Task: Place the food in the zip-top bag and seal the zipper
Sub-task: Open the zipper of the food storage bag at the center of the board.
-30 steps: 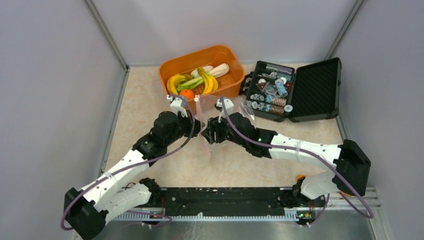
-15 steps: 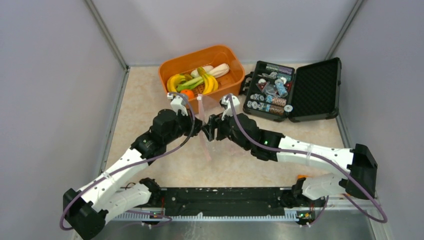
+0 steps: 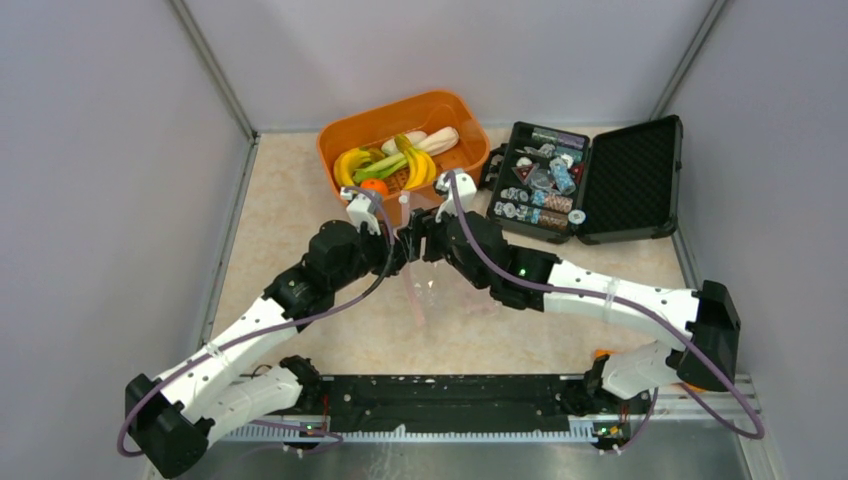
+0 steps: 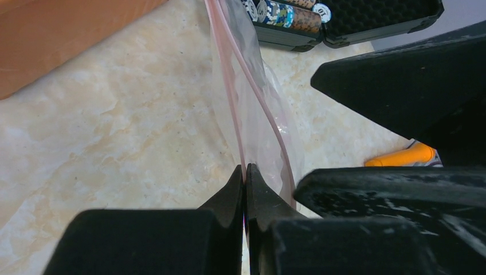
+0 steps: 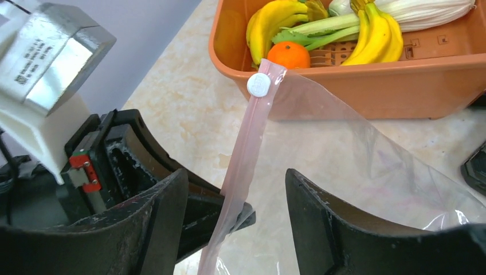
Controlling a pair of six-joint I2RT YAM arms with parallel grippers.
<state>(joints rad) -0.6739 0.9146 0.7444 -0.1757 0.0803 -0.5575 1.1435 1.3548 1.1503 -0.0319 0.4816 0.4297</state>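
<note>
One zipper (image 5: 243, 154) edge sits pinched in the left end effector (image 4: 245, 175).

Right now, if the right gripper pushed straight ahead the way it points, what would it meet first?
Probably the pinkish zipper strip of the crinkly clear plastic bag, which runs between the right gripper's open fingers; the orange slotted plastic basket's wall lies beyond.

Bright, even light, soft shadows.

Left claw (image 4: 245, 172) closed tight; right claw (image 5: 235, 189) agape.
</note>
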